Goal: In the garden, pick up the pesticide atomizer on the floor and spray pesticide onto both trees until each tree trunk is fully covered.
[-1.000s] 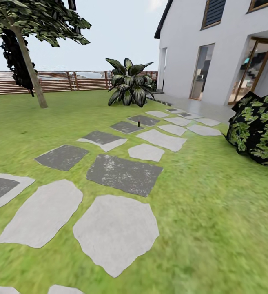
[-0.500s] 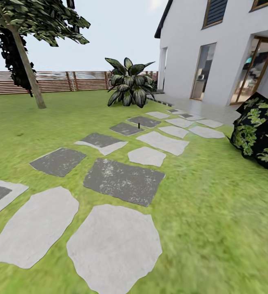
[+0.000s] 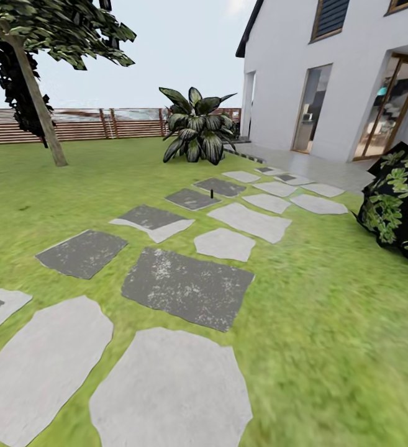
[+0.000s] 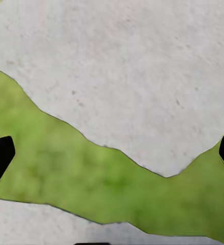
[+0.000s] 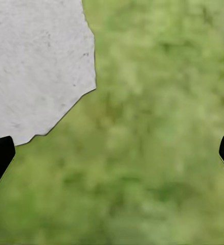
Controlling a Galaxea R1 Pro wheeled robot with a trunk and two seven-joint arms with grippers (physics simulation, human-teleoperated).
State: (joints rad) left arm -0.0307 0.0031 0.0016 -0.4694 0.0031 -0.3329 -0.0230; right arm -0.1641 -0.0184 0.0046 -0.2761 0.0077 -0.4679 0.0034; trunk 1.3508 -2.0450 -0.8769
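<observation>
A tree (image 3: 39,105) is seen at ten o'clock on the lawn (image 3: 328,323), its trunk leaning, and the atomizer (image 3: 212,194) stands far off at twelve o'clock on a dark stone (image 3: 221,186), long axis upright; its nozzle direction cannot be told. It is judged light, rigid and smooth, best taken round the black body. Both the left gripper (image 4: 112,153) and the right gripper (image 5: 112,153) are seen spread wide, nothing between the fingers.

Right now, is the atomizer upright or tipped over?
Upright, it seems: the pesticide atomizer shows as a small dark vertical shape among the far stepping stones; too small for certainty.
</observation>
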